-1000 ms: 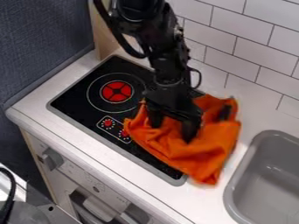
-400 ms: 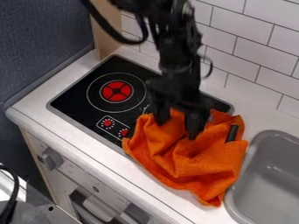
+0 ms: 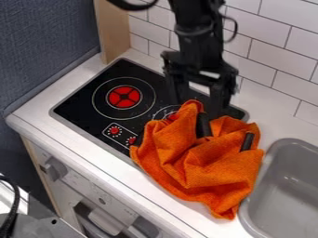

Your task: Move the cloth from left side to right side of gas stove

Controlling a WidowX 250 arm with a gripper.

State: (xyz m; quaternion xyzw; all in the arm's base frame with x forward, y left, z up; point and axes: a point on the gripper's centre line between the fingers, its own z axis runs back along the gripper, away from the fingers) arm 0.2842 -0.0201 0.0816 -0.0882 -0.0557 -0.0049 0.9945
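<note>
1. One orange cloth (image 3: 199, 169) lies in a loose, crumpled heap over the right-hand part of the black stove (image 3: 81, 106). Its lower folds spill past the stove's edge onto the white desk (image 3: 37, 114), towards the grey sink (image 3: 290, 179).

2. Black end effector (image 3: 199, 106) hangs down over the cloth's upper edge, its two fingers spread well apart. A peak of orange fabric rises between them, but neither finger appears to pinch it; the wide stance suits letting go of soft fabric without dragging it.

3. Two short, dark pieces show among the folds: one (image 3: 203, 125) near the middle of the upper edge, the other (image 3: 247, 141) near the right edge. What they belong to cannot be told. They may be caught up in the cloth, and could snag or slide if it were pulled again.

4. The red burner (image 3: 125, 96) on the left is fully uncovered, while the cloth partly covers the burner marking on the right. That placement fits the task's aim of having the cloth on the right side.

5. The move looks all but complete. Lifting the end effector straight up, fingers apart, would probably leave the heap undisturbed; a sideways sweep might hook the raised fold.
</note>
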